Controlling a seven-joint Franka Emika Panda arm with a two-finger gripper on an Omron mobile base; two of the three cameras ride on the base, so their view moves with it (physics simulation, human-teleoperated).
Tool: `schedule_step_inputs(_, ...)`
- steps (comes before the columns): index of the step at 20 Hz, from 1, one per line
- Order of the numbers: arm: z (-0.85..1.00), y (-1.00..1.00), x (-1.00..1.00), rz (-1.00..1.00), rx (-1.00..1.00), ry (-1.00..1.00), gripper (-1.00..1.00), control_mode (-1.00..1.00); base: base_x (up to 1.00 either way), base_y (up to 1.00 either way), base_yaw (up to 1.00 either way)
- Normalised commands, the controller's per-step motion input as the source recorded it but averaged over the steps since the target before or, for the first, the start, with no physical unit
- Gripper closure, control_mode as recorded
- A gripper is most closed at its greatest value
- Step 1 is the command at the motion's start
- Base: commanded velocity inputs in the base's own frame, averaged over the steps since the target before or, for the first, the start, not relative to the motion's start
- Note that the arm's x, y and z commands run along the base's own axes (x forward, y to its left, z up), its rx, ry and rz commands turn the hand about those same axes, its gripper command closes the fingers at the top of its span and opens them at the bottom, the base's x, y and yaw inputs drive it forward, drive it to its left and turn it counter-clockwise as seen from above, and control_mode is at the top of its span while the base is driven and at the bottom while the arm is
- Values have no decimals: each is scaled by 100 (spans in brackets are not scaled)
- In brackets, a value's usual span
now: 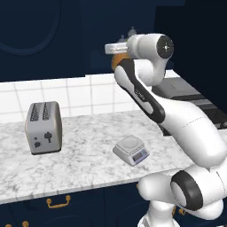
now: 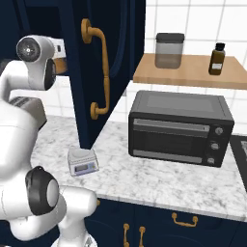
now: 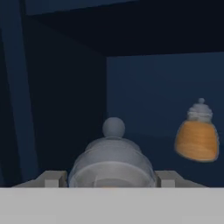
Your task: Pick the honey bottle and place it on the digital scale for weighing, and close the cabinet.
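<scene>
Reaching into the open cabinet, bottle between the fingers

Inside the cabinet (image 3: 144, 83), the gripper (image 3: 111, 179) sits with its fingers either side of the honey bottle (image 3: 113, 157), the grey cap filling the near view; whether the pads press on it cannot be told. A second honey bottle (image 3: 197, 133) stands apart to one side against the back wall. From the left base view, an amber patch shows beside the wrist. The cabinet door (image 2: 103, 67) stands open. The scale (image 1: 131, 150) lies bare on the marble counter (image 1: 80, 164), near the toaster (image 1: 43, 127).
</scene>
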Motion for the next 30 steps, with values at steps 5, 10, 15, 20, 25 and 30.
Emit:
schedule_step_inputs(5,8,0,-100,0,0,-1,100,-100,0,0,0)
schedule_step_inputs(10,-9,-12,-94,0,6,-11,100,-100,0,0,0)
schedule_step_inputs(15,-61,-4,-39,5,16,-3,100,-100,0,0,0)
schedule_step_inputs(20,-51,8,0,18,3,-1,100,-100,0,0,0)
schedule_step_inputs(25,-52,11,27,27,-9,0,100,-100,0,0,0)
schedule_step_inputs(30,-68,13,37,25,-14,-5,100,-100,0,0,0)
